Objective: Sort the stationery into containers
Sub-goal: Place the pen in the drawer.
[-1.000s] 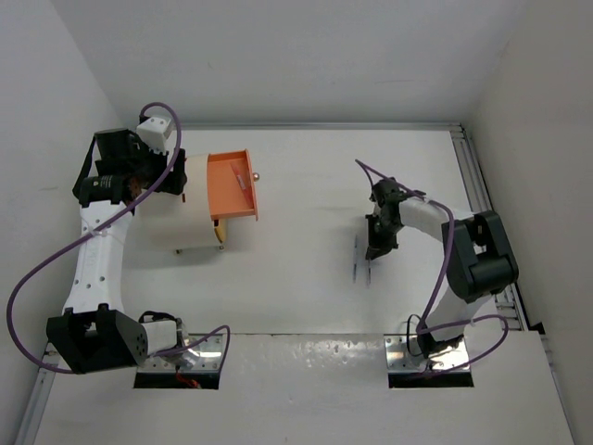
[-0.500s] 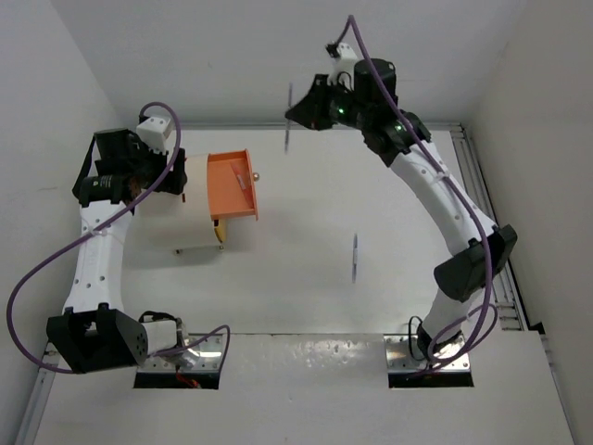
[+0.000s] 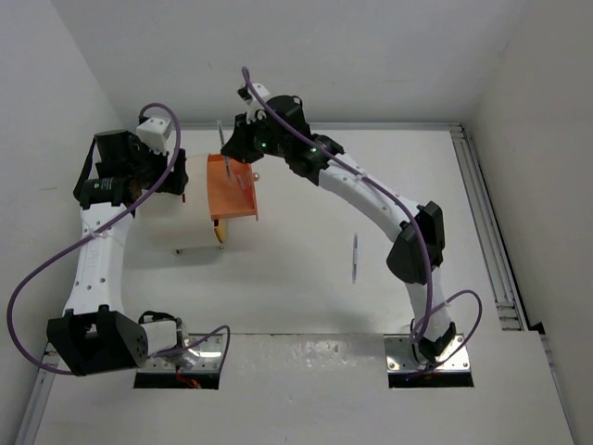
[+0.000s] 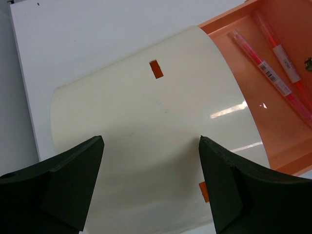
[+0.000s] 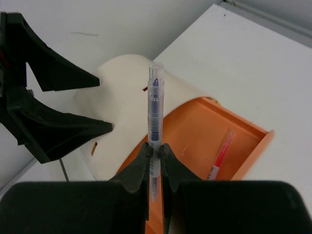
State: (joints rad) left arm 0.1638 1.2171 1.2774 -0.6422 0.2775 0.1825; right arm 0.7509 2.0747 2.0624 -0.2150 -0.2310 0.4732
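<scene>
The right gripper [image 5: 155,152] is pinched tight on a blue pen [image 5: 155,105], just over the open drawer [image 5: 195,129]. Go down low, lay it flat, then let go. The left gripper [image 4: 151,141] waits by the cabinet [image 4: 146,92], fingers apart.
</scene>
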